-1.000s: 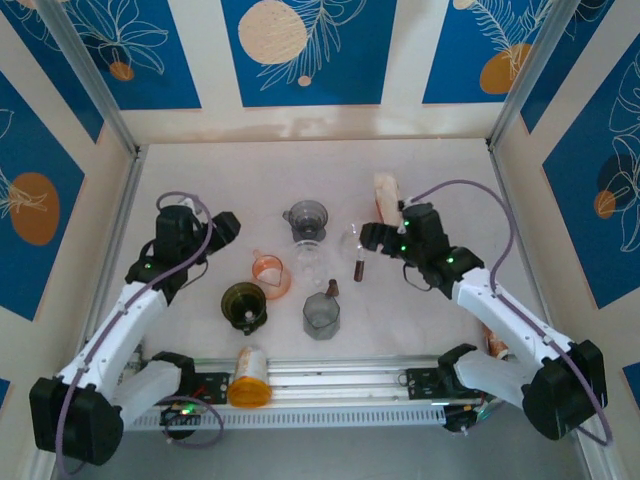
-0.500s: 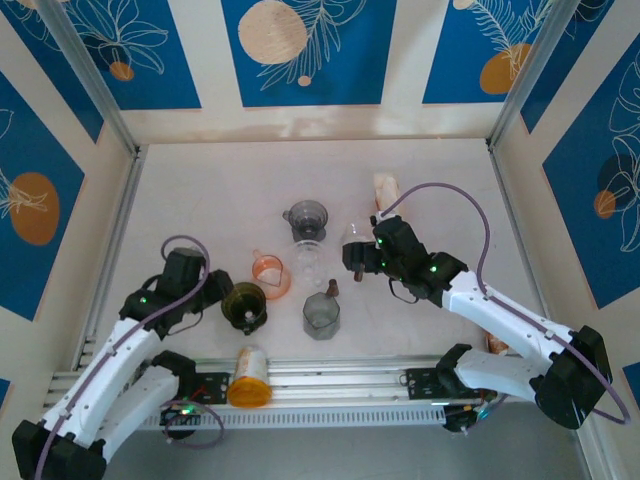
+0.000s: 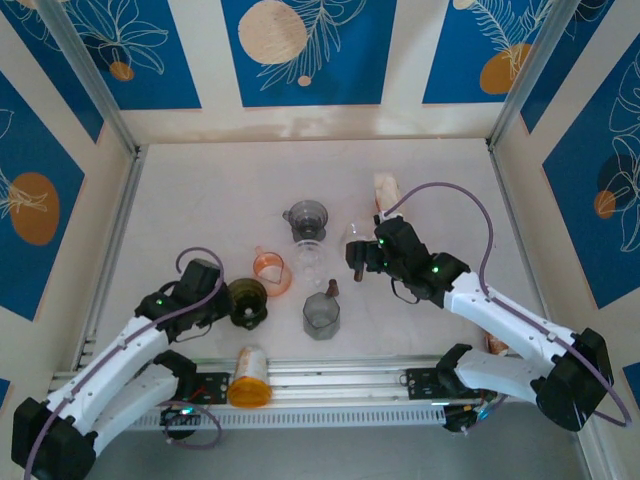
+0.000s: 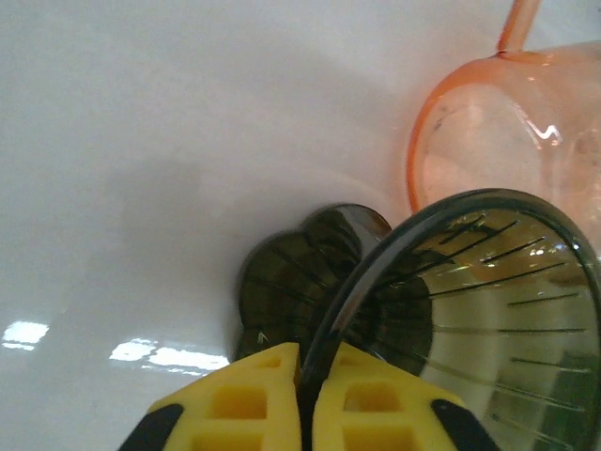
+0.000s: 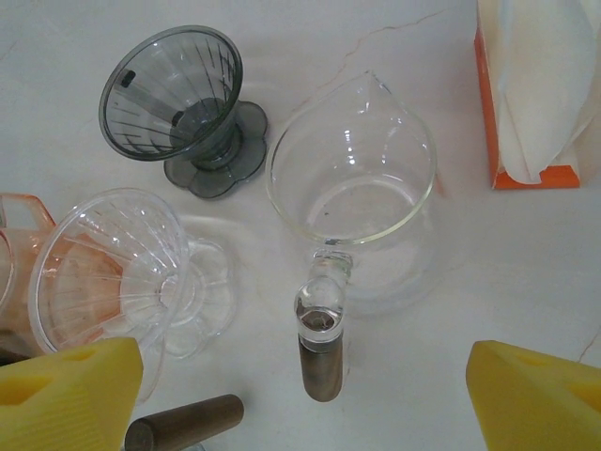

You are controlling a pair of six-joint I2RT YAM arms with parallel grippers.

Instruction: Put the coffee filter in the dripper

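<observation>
**White table, filters in their box, one dripper pinned**

White table (image 3: 200, 190), walled by blue-patterned panels, carries a cluster of glassware near its middle. Filters (image 5: 535, 85) stand upright in an orange box (image 5: 535, 177), toward the right edge and farther from the arms than most of the rest, just beside the carafe (image 5: 352, 178). None is out yet.

Left gripper (image 4: 305, 376) has its yellow fingers (image 4: 230, 409) closed on the rim of the dark dripper (image 4: 470, 310), toward the near edge. An orange cup (image 4: 507, 132) stands just beside it. Right gripper (image 5: 305, 376) hangs over the carafe handle, jaws wide and empty. Grey dripper (image 5: 174, 89) and clear dripper (image 5: 113, 272) stand nearer the table's middle.

Those filters look like thin paper, so they are likely very light, limp and easy to crease. Packed together, they may come out two at a time. The best hold is probably a thin pinch on the top edge of the outermost sheet, where it shows above the box, then a straight lift. The box seems light too and may tip or drag along. A pinned dripper should stay put as a filter settles in. The carafe is fragile and near the reach.
</observation>
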